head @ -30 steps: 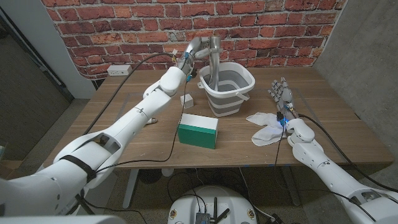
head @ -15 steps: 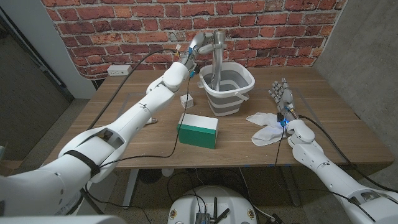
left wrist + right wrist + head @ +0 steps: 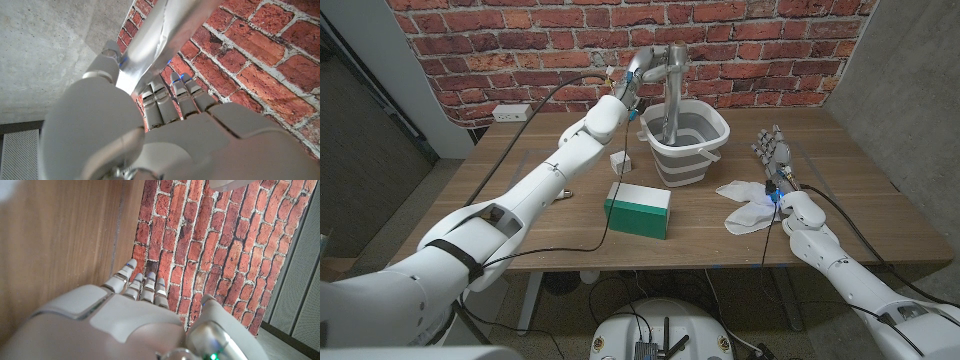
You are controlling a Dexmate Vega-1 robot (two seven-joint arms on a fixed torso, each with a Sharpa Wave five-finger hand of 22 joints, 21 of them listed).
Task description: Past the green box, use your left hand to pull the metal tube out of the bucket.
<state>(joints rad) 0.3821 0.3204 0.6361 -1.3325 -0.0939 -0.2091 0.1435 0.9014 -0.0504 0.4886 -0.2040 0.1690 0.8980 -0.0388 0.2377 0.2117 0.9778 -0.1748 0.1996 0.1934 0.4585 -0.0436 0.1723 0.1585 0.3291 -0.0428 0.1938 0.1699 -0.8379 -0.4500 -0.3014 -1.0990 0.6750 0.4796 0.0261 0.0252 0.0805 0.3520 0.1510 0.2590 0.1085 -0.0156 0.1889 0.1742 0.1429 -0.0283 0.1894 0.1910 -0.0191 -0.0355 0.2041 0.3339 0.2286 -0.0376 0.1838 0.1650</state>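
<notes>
Gripping tube [image 3: 671,95] near top, left hand [image 3: 642,71] holds it upright for straight lift; lower end probably inside bucket [image 3: 685,141], far of green box [image 3: 638,210]. Right hand [image 3: 774,158] idle, fingers apart, beside cloth [image 3: 748,206].

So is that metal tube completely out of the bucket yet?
No: in the head view the metal tube, gripped by the left hand, has its lower end inside the bucket.

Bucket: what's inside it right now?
The metal tube stands upright in the bucket, its top gripped by the left hand. The tube's lower end is hidden below the rim, and so is the bucket's floor, so I can't tell whether anything else is in there.
</notes>
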